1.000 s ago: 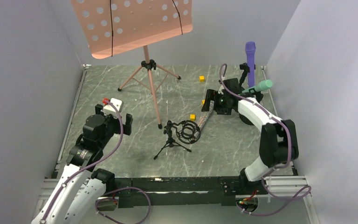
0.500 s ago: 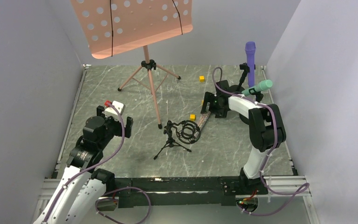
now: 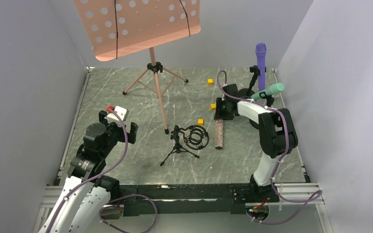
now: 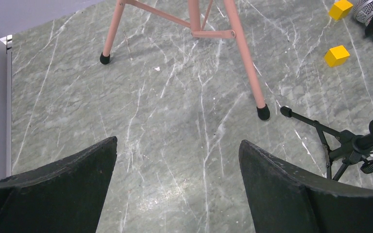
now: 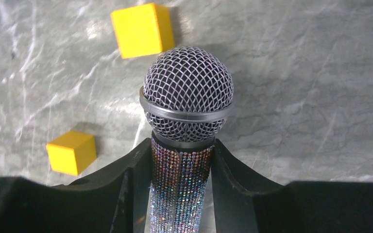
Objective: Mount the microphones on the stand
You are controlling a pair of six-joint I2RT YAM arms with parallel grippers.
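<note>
The near microphone [image 3: 219, 136] is just right of the small tripod stand [image 3: 177, 141], the music stand [image 3: 158, 92] behind-left, the upright microphone [image 3: 261, 58] and tilted microphone [image 3: 271, 90] well behind-right.

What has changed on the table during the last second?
The right gripper, shut on the glittery microphone, swung it from slanted to pointing straight at the near edge. The purple microphone, the mint-teal microphone and the small tripod stand stayed in place.

Three microphones [image 5: 188, 97] — purple [image 3: 261, 53], mint-teal [image 3: 271, 90], glittery [image 3: 219, 134] — three yellow cubes [image 3: 210, 81], one music stand [image 3: 136, 24], one black tripod [image 3: 177, 141]
</note>
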